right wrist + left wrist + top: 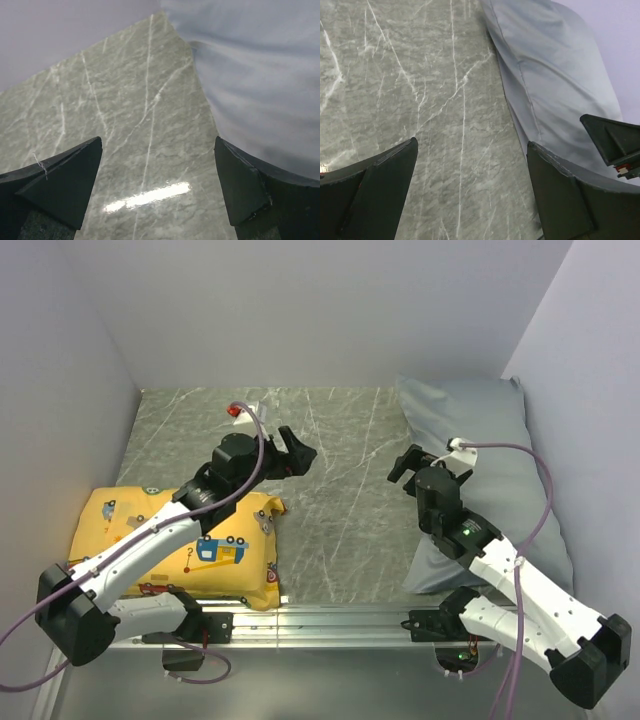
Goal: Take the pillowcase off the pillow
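Note:
The grey pillowcase [490,450] lies plump and wrinkled along the right wall, and it fills the upper right of the left wrist view [555,75] and the right wrist view [260,75]. The pillow itself is hidden; no white fabric shows. My left gripper [295,455] hovers open over bare marble mid-table, well left of the cover's edge, with nothing between its fingers [472,180]. My right gripper [410,465] stands open at the cover's left edge, its right finger over the grey fabric and only tabletop between the jaws [157,185].
A yellow cushion with cartoon vehicle prints [180,545] lies at the near left under the left arm. The small red object [237,411] is part of my left wrist camera's cable plug. White walls close in the marble table [340,530] on three sides; a metal rail [330,620] runs along the near edge.

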`<action>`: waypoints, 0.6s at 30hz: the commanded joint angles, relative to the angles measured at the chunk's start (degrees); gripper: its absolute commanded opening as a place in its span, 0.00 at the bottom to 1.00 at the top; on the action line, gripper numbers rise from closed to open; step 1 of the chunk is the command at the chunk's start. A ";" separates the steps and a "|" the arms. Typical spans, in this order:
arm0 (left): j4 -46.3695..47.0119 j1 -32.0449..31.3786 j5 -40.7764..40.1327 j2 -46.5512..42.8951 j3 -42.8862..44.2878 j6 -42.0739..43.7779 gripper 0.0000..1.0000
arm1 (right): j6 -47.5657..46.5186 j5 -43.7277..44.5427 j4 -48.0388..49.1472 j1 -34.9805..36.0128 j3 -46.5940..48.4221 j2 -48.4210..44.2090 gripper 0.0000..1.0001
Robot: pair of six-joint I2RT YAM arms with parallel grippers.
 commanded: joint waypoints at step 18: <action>0.26 2.92 -2.47 -2.97 -2.72 -9.11 0.99 | -7.04 14.75 -23.71 -4.40 25.26 35.07 1.00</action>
